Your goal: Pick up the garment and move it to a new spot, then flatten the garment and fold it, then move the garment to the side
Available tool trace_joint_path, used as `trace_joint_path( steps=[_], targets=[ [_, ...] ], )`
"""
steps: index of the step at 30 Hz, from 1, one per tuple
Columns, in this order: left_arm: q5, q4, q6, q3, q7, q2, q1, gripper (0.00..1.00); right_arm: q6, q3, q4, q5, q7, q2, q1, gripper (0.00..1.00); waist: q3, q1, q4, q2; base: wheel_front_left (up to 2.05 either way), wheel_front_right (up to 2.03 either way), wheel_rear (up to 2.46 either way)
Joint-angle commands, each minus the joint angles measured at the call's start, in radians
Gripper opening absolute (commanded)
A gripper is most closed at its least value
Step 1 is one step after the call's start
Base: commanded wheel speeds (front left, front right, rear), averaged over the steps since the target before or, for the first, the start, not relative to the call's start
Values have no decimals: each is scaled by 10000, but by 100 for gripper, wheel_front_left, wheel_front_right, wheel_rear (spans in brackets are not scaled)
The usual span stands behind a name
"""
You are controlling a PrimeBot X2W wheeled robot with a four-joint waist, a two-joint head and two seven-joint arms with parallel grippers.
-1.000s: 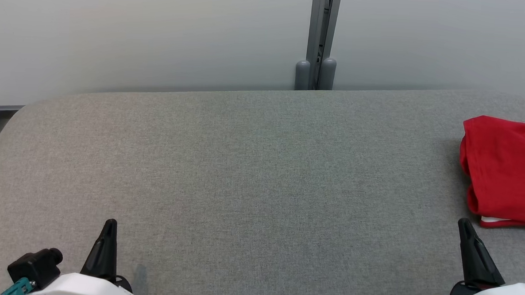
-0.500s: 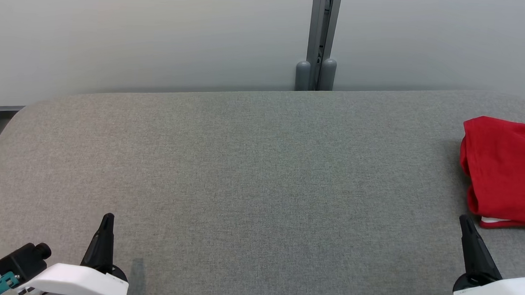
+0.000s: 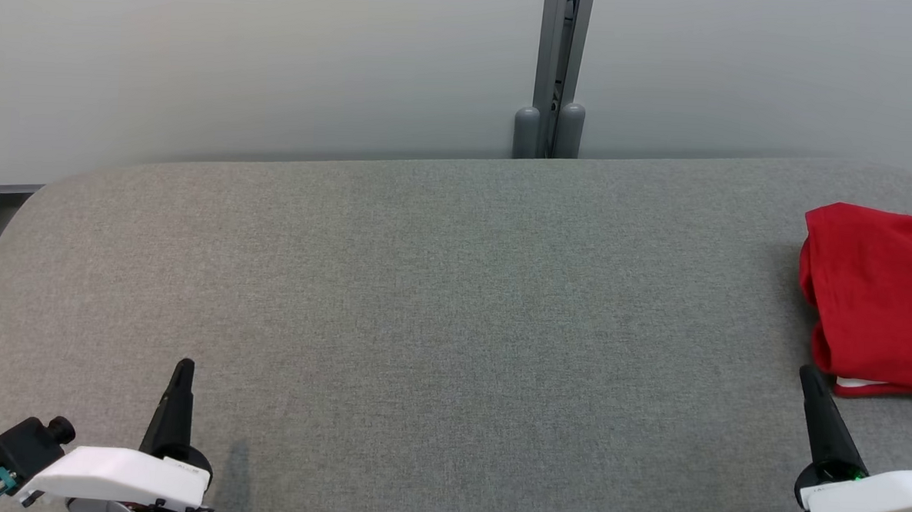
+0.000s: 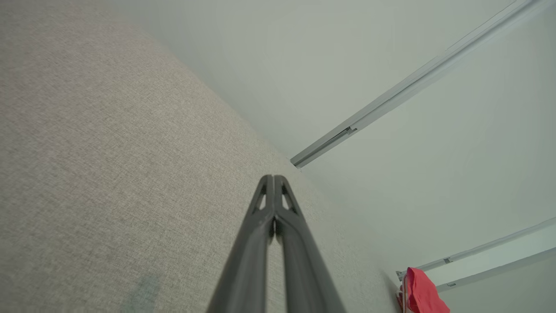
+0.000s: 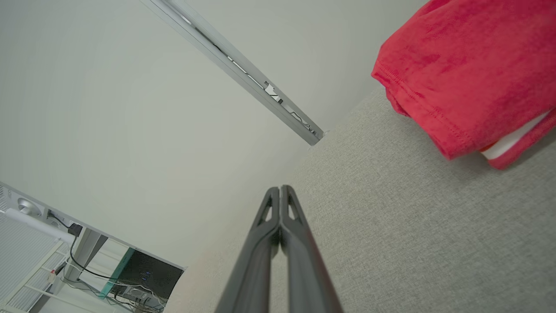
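**A:** Where is the garment?

**B:** The red garment (image 3: pixel 877 297) lies folded in a compact bundle at the far right of the grey, fabric-covered tabletop (image 3: pixel 454 302). The head view's right edge cuts part of it off. A white strip (image 3: pixel 858 381) peeks out at its near hem.

**A:** Is anything gripping it?

**B:** No. The right jaws are pressed together with nothing between them. Their dark fingers (image 3: pixel 826 426) rise at the lower right, with the tip just beside the garment's near edge.

**A:** What does the right wrist view add?

**B:** The two fingers (image 5: pixel 260 256) meet along their length over bare cloth. The garment (image 5: pixel 469 74) sits at the upper right, apart from the tips, with its stitched hem showing.

**A:** And the left side?

**B:** The left jaws are together too, and empty. Their fingers (image 3: pixel 174 409) stand at the lower left over the tabletop, well apart from the garment. In the left wrist view the fingers (image 4: pixel 256 252) touch at the tips. The garment (image 4: pixel 419 295) is a small red patch at the lower right.

**A:** What's behind?

**B:** A pale wall (image 3: pixel 241 62) with a grey upright post (image 3: pixel 561 60), just past the tabletop's far edge.
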Motion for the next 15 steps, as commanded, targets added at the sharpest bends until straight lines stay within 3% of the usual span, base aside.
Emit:
trace_joint_path(
  steps=[1, 15],
  targets=[
    [-215, -48, -101, 132, 25, 62, -293, 0, 3, -64, -60, 248, 46, -66, -204, 0, -1, 0, 1, -1, 0, 0, 0],
    [-1457, 222, -482, 537, 348, -220, -531, 0, 3, -124, 276, 1811, 262, -34, -467, 0, -21, 0, 11, -1, 0, 0, 0]
  ],
)
